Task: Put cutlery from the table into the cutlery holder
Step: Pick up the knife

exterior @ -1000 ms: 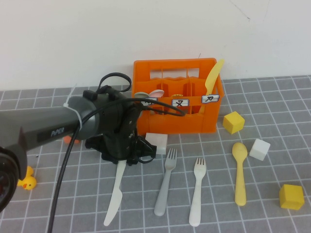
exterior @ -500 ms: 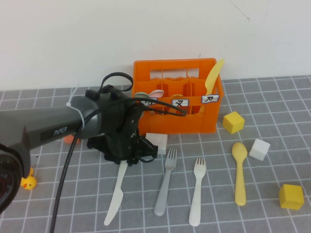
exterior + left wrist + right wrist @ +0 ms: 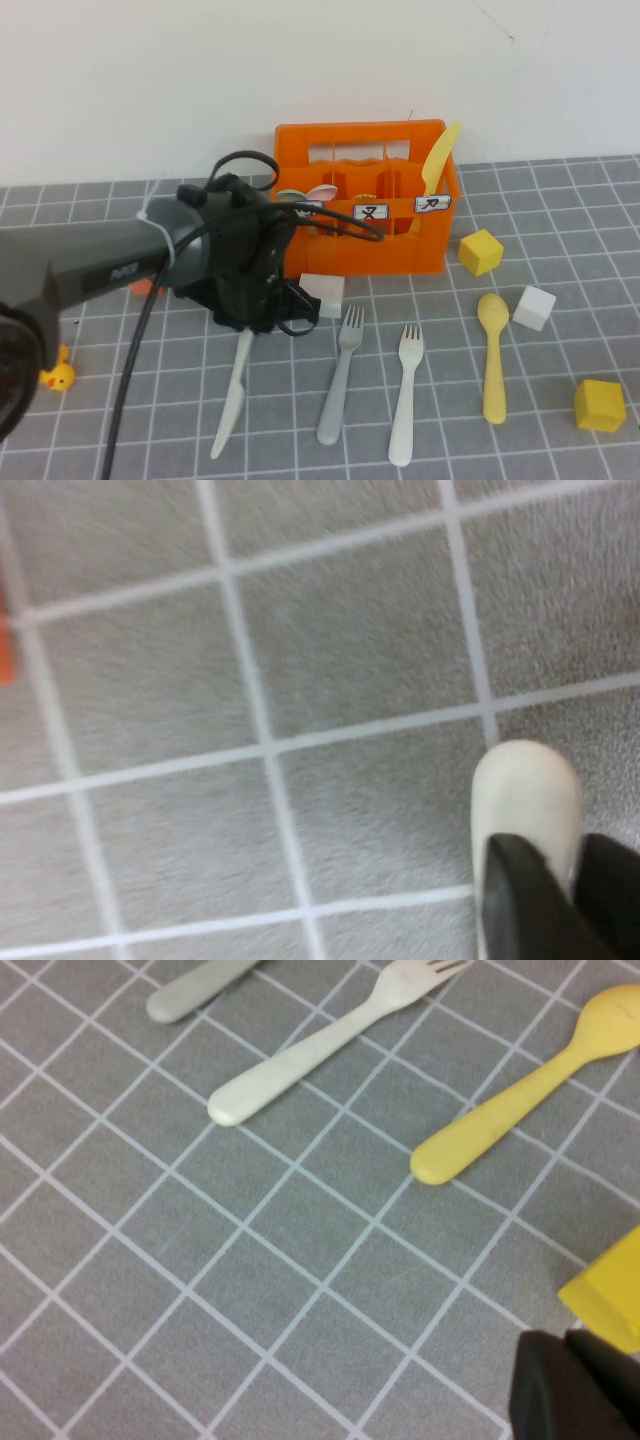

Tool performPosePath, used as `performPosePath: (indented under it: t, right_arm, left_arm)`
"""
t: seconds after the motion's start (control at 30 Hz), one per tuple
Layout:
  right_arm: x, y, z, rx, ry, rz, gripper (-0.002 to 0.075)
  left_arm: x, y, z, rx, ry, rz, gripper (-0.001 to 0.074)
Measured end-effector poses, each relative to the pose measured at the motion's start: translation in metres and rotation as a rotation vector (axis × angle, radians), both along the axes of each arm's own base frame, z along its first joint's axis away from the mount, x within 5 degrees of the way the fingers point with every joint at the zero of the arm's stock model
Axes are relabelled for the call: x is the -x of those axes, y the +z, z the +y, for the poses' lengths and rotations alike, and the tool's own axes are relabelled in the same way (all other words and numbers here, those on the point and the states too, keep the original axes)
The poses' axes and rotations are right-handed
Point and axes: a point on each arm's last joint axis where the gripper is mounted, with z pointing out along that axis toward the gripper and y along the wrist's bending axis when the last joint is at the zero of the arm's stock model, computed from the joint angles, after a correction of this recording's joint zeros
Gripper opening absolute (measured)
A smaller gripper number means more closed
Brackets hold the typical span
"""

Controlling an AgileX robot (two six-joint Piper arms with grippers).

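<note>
Left claw (image 3: 560, 880): fingers closed around the white knife (image 3: 230, 405) handle, near the cutlery holder (image 3: 365, 200).
Right claw (image 3: 575, 1385): shut, empty, above the worktop (image 3: 300, 1290).
White knife: blade tip touching the worktop, left of the grey fork (image 3: 340, 380).
White fork (image 3: 405, 400), yellow spoon (image 3: 493, 365): flat on the worktop.

The high view looks down at an angle from the robot's own side toward the back wall, taking in much of the tiled surface (image 3: 560, 180). The left wrist view sits very close above the tiles, facing nearly straight down; it shares with the high view the handle end of the white knife (image 3: 525, 795) (image 3: 232, 400). The right wrist view looks down from somewhat farther off, sharing the white fork (image 3: 320, 1045) (image 3: 407, 395) and yellow spoon (image 3: 520, 1095) (image 3: 493, 365).
</note>
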Motion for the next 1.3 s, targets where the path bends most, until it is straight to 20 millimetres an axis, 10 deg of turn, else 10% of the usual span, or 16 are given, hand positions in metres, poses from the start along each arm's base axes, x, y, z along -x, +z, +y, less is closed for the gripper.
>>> performPosePath:
  t: [0.43, 0.6, 0.87, 1.3]
  right_arm:
    - [0.0, 0.0, 0.001, -0.006, 0.004, -0.005, -0.0003]
    - [0.0, 0.001, 0.001, -0.008, 0.003, -0.005, -0.0003]
    - [0.0, 0.001, 0.001, -0.01, 0.002, -0.005, -0.0003]
    - [0.0, 0.001, 0.001, -0.01, 0.002, -0.005, -0.0003]
  left_arm:
    - [0.011, 0.063, 0.01, 0.041, 0.001, -0.122, 0.0001]
    - [0.011, 0.052, 0.007, 0.053, 0.012, -0.085, 0.003]
    - [0.002, 0.023, 0.01, 0.046, 0.047, -0.021, 0.0285]
    - [-0.002, 0.001, 0.009, 0.091, 0.054, 0.036, 0.0309]
